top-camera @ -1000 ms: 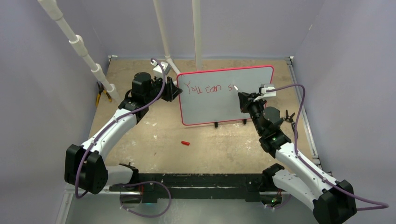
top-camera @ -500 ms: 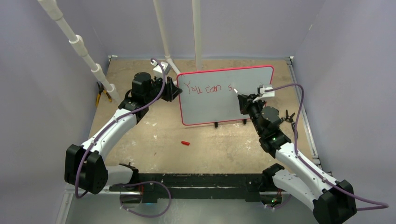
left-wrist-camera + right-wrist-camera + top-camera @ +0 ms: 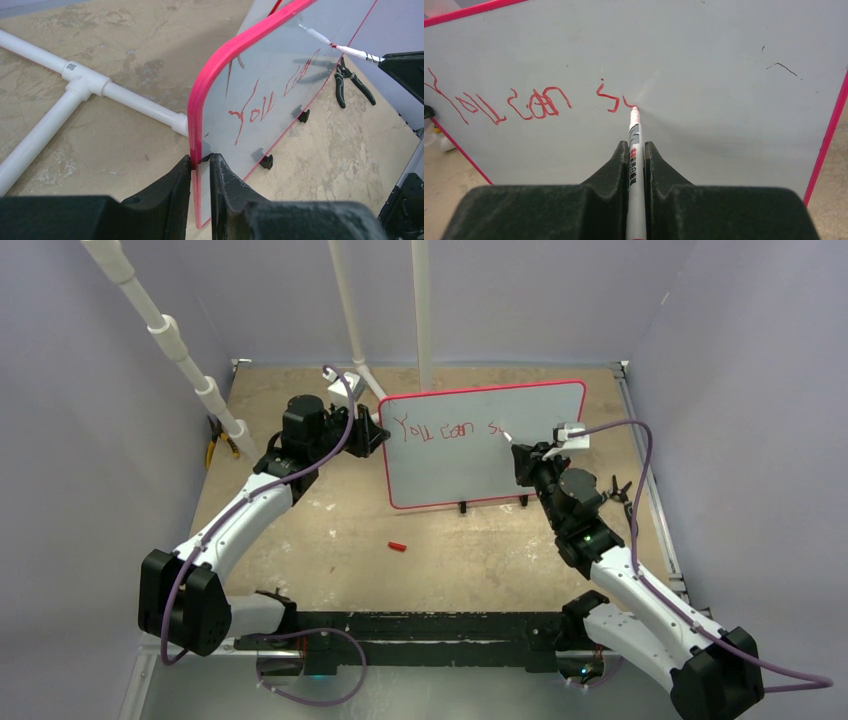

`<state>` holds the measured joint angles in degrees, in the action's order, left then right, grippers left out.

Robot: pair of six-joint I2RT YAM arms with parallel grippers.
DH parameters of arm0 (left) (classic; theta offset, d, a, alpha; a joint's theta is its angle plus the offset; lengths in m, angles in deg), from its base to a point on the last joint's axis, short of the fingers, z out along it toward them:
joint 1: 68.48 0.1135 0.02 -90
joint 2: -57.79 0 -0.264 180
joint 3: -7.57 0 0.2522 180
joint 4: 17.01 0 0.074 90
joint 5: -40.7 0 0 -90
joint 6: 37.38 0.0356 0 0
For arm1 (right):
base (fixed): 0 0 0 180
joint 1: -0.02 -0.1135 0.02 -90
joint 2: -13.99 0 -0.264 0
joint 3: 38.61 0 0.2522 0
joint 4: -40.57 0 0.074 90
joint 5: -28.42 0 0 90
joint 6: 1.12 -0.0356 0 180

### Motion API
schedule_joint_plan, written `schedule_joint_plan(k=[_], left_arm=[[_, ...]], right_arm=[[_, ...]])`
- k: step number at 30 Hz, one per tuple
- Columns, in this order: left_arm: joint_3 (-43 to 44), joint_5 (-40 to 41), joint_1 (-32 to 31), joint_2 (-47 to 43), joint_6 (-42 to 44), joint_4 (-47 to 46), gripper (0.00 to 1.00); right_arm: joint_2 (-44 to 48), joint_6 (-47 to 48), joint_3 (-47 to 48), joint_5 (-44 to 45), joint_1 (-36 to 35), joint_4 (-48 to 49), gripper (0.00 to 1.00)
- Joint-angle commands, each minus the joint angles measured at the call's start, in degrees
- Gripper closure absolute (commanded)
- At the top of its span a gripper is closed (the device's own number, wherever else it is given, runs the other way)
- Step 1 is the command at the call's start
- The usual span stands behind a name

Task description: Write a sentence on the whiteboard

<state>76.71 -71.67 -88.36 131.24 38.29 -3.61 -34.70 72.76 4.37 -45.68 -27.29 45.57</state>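
Seen from above, the board stood upright on the desk, with the sentence along its top. At the left wrist, the left hand pinched its left side edge, nearly closed. At the right wrist, the right hand clamped the marker, tip touching the face. Stiff, light and slick, the board would probably tip easily, so the rim looked the best hold.

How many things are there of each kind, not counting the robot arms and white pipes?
Large white rectangular whiteboard with red frame: 1
Thin white plastic marker with red tip: 1
Small red plastic cap: 1
Metal pliers, one yellow-handled, one dark-handled: 2
Total: 5
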Motion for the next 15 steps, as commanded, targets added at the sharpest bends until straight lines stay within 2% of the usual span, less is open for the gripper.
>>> schedule_joint_plan(k=[1,15], left_arm=[[-0.7,-2.3,0.1,-0.9,0.2,-2.5,0.82],[-0.7,-2.3,0.1,-0.9,0.3,-2.5,0.82]], right_arm=[[0.2,-0.4,1.1,3.0,0.2,1.0,1.00],[-1.0,1.7,4.2,3.4,0.2,3.4,1.00]])
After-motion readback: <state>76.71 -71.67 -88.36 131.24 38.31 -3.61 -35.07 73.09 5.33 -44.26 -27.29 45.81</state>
